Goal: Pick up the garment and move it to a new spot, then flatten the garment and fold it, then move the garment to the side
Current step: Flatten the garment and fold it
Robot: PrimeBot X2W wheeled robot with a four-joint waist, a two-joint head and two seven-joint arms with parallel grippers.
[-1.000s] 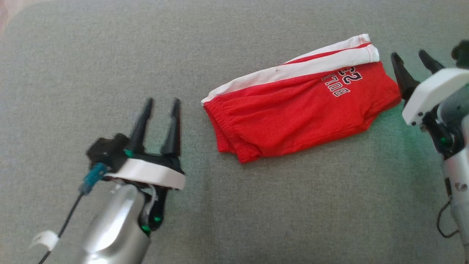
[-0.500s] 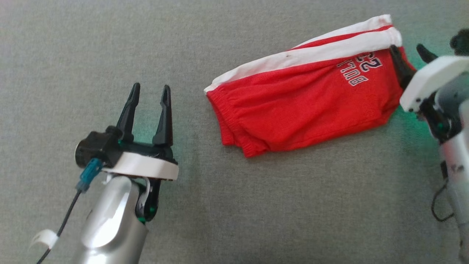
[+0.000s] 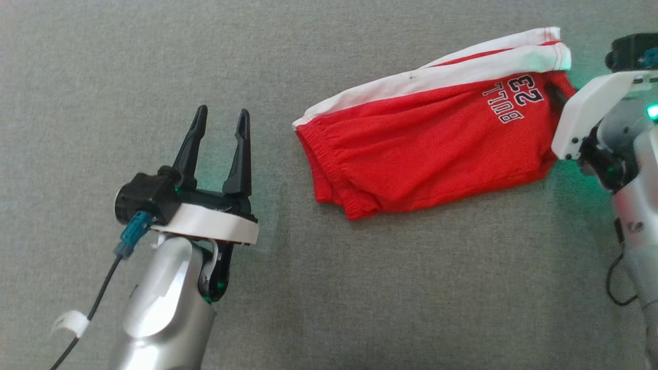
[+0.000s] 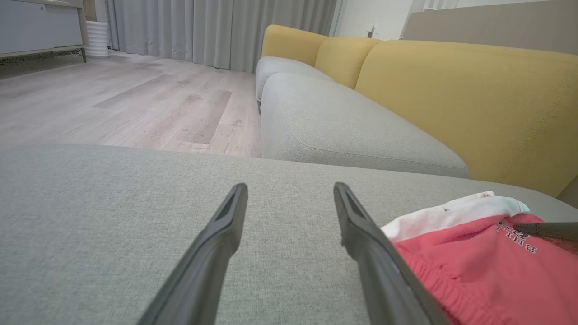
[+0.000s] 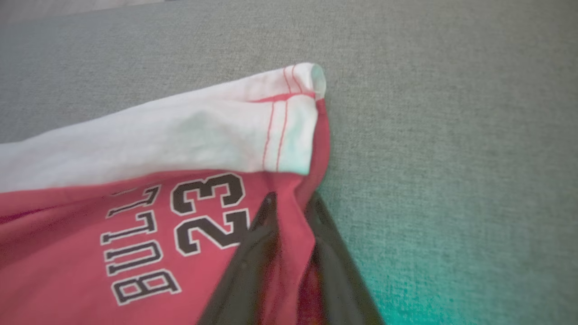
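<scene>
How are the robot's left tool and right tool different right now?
The left tool stands wide open and holds nothing; the right tool is pinched on the hem of the red and white cloth shorts. The left tool is apart from the shorts, over the grey fabric cushion; the right tool touches them. Both have two long dark fingers.

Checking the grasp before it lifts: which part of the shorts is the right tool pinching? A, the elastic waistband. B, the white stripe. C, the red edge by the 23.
C: the right tool straddles a red fold of the shorts right beside the 23.
</scene>
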